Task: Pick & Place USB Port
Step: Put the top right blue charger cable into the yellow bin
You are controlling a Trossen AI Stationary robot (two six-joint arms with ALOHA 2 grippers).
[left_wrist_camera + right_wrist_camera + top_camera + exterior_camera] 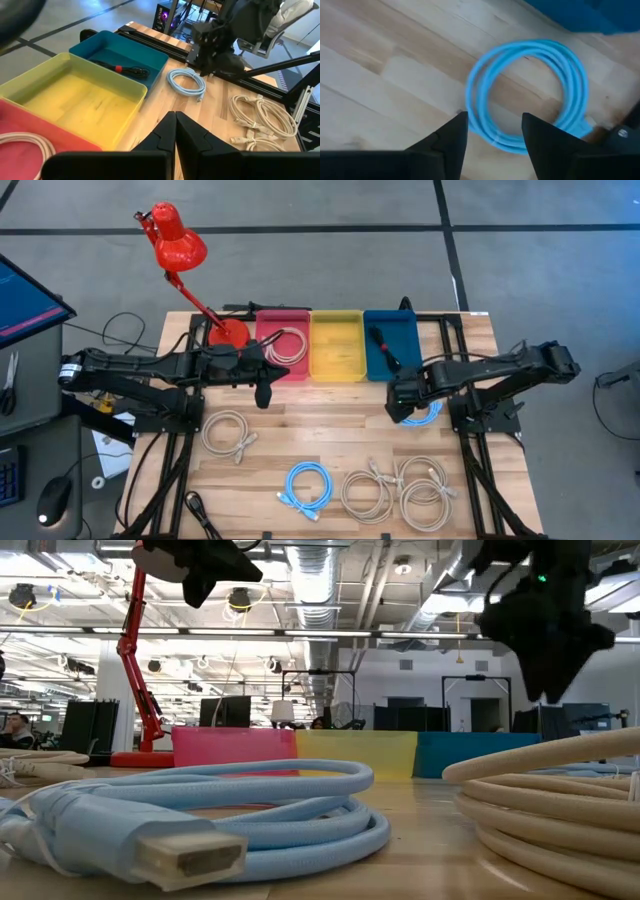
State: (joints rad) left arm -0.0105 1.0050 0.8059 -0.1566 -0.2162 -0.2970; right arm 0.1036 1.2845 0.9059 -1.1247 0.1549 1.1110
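A pale wooden slatted table (330, 442) stands on a grey workshop floor, with a red desk lamp (180, 250) at its far left corner and ducted ceilings in the room behind.

The right gripper (492, 131) has its jaws spread apart and grasps nothing; between the two dark fingers lies the near edge of a light-blue coiled USB cable (530, 95), flat on the wood. In the high view this coil (424, 415) sits at the right of the table, just near of the blue plastic bin (400, 330), mostly hidden under the gripper. The step in hand looks like the approach to a pick: jaws open and poised above the loop. The next move would call for a straight descent so one finger goes inside the ring and one outside, then a close on the bundled strands; whether the fingers already touch the cable I cannot tell.

The cable is a neat round coil of several turns, thin and limp, likely to sag when lifted.

The left gripper (175, 131) is clenched shut on nothing, waiting above the table just near of the red plastic bin (285, 320), beside the yellow plastic bin (337, 340). A dark cable with a red part (122, 70) already lies in the blue bin.
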